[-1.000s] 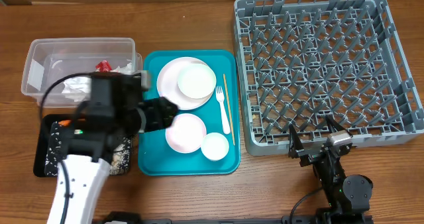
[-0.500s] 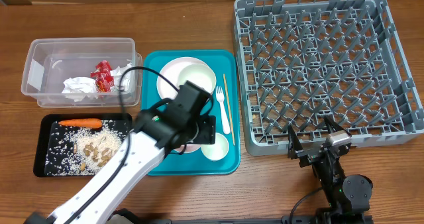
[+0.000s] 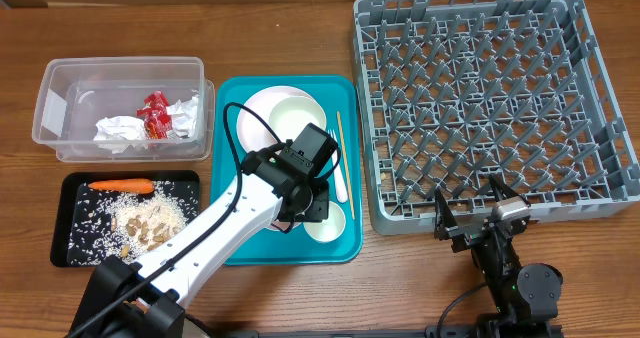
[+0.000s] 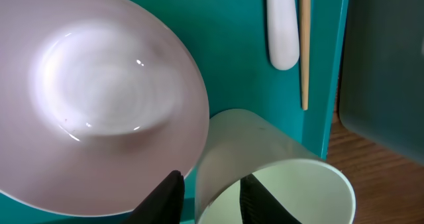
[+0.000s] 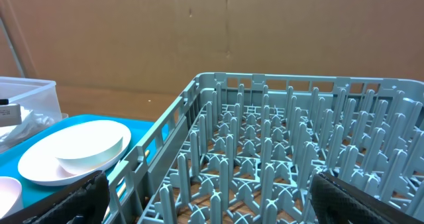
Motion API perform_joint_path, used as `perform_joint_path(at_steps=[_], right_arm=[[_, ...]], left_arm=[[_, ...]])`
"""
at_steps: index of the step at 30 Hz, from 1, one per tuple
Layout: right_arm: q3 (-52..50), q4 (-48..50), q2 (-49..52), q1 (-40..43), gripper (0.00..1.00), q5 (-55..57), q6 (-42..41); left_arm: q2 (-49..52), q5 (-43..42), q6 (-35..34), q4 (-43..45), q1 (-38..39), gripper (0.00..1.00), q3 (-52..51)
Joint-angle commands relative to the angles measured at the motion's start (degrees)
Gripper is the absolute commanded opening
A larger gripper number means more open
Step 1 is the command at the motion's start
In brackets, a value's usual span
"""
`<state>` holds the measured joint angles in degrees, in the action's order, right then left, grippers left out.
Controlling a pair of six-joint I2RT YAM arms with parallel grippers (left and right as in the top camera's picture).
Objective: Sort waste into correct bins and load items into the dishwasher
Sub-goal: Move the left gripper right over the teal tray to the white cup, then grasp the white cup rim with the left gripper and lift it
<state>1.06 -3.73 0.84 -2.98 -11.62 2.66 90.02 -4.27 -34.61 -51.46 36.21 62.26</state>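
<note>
Left gripper above the small white cup, wrist and overhead views; the cup stands upright, mouth up, in the near right corner of the teal tray, just beside the rim of the pink plate. The two fingers straddle the cup's wall on the plate side: one outside it, between cup and plate; the other inside the mouth. The jaws stand partway apart; the fingertips show at the bottom of the wrist view, but whether they press the wall cannot be told. The fork and the wooden stick lie side by side beyond the cup, along the tray's right edge, their long axes parallel to that edge and clear of the fingers.

The relation that governs the coming move: the dish rack lies to the right of the cup, just past the tray's right edge; the left arm is already at the cup, whereas the right gripper rests at the rack's near wall, spread wide and holding nothing. Judged step: securing the cup by its wall; the carry would then run rightward over the fork and stick into the rack. A grip on one wall alone may let the cup swing or slip.
</note>
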Motion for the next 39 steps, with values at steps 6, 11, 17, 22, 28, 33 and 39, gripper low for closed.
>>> perform_joint_path(at_steps=[6, 11, 17, 22, 28, 33, 39], right_arm=[[-0.61, 0.15, -0.44, 0.26, 1.00, -0.09, 0.13], [-0.61, 0.15, -0.44, 0.26, 1.00, -0.09, 0.13], [-0.61, 0.15, -0.44, 0.26, 1.00, -0.09, 0.13], [-0.61, 0.13, -0.44, 0.26, 1.00, -0.09, 0.13], [-0.61, 0.17, -0.44, 0.26, 1.00, -0.81, 0.13], [-0.61, 0.44, -0.44, 0.28, 1.00, -2.54, -8.26], [0.70, -0.31, -0.44, 0.28, 1.00, -1.97, -10.67]], left_arm=[[0.24, -0.04, -0.28, -1.27, 0.26, 0.32, 0.79], [0.26, -0.26, -0.31, -2.29, 0.26, 0.32, 0.70], [0.26, -0.26, -0.33, -2.69, 0.26, 0.32, 0.46], [0.31, -0.28, -0.81, -2.45, 0.33, 0.31, -0.42], [0.31, -0.31, -0.81, -1.44, 0.61, 0.31, -0.44], [0.31, -0.28, -0.79, -1.44, 0.63, 0.31, -0.44], [0.31, -1.62, -0.76, -1.38, 0.63, 0.31, -0.44]])
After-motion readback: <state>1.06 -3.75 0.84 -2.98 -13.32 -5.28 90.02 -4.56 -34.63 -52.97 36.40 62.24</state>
